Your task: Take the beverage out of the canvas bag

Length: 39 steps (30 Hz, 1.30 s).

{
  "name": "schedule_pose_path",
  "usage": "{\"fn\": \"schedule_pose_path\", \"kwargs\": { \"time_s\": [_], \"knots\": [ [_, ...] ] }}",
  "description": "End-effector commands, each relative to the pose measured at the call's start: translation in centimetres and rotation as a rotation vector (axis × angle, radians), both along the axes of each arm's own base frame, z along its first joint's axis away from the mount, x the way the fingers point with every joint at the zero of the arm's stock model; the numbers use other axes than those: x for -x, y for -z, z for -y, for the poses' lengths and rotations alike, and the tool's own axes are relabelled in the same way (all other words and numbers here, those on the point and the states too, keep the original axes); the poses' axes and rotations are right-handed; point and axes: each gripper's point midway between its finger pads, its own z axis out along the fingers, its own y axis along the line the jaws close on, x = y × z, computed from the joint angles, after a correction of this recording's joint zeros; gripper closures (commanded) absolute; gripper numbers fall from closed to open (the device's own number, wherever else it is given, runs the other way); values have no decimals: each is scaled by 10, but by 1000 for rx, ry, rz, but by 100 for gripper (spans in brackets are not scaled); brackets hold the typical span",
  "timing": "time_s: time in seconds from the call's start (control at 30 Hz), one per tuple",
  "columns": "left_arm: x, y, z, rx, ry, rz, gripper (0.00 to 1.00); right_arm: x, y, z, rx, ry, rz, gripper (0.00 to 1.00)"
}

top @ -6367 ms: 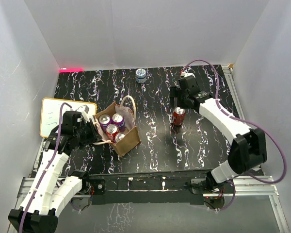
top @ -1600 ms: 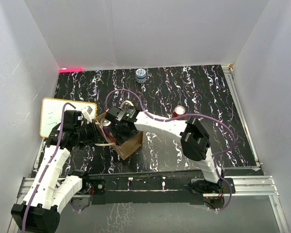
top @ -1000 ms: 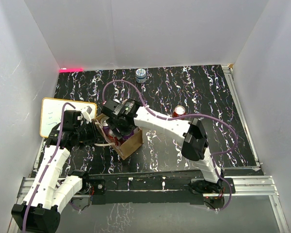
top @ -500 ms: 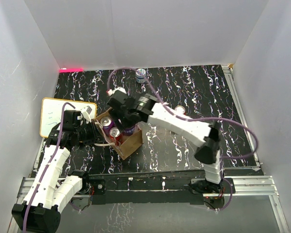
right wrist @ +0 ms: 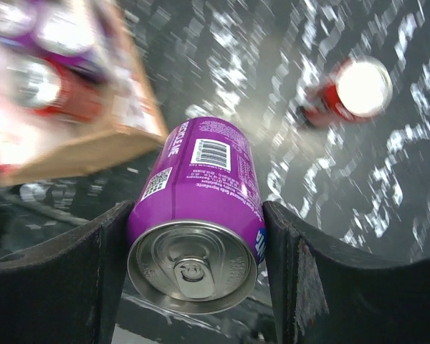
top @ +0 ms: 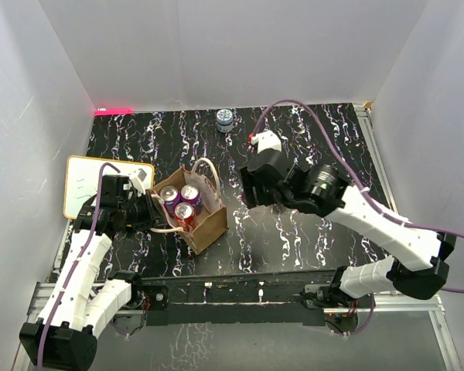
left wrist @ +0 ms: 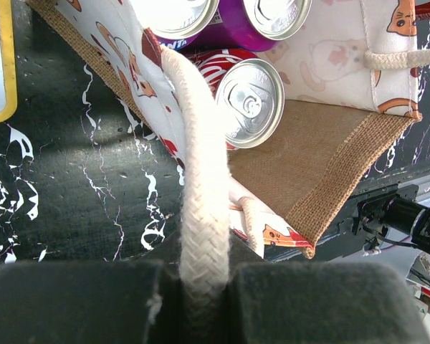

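Beverage can [right wrist: 198, 188] between the right jaws

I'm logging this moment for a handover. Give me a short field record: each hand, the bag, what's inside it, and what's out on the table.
left hand: shut on the rope handle
right hand: shut on the held purple can, outside the bag, to its right
canvas bag: upright, mouth open
inside bag: two purple cans, one red can
on table: loose red can, upright; white board left of the bag
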Motion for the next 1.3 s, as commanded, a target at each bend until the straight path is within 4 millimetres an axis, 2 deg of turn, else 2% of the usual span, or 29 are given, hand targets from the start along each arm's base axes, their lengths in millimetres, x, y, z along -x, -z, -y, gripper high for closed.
{"fn": "schedule_pose_path", "kwargs": {
  "time_s": [0.0,0.13,0.3,0.4,0.5,0.63,0.87,1.07,1.13,1.27],
  "knots": [
    [3,1,1,12,3,-16,100,-25,60,53,118,225,-66,93],
    [3,2,0,10,2,-20,100,-44,109,93,131,324,-166,93],
    [3,3,0,8,0,-22,100,-63,156,146,66,421,-377,92],
    [2,3,0,8,-1,-22,100,-76,166,177,64,477,-411,92],
    [1,3,-1,10,-3,-23,100,-99,166,202,61,536,-392,92],
    [2,3,0,12,0,-27,100,-138,165,208,53,548,-373,92],
    [2,2,0,16,2,-18,100,-175,183,209,62,518,-414,92],
    [2,1,0,18,2,-13,100,-181,192,214,91,528,-428,87],
    [2,1,0,20,1,-12,100,-181,205,212,91,517,-463,83],
    [3,1,0,23,4,-12,100,-179,204,209,78,503,-468,63]
  ]
}}
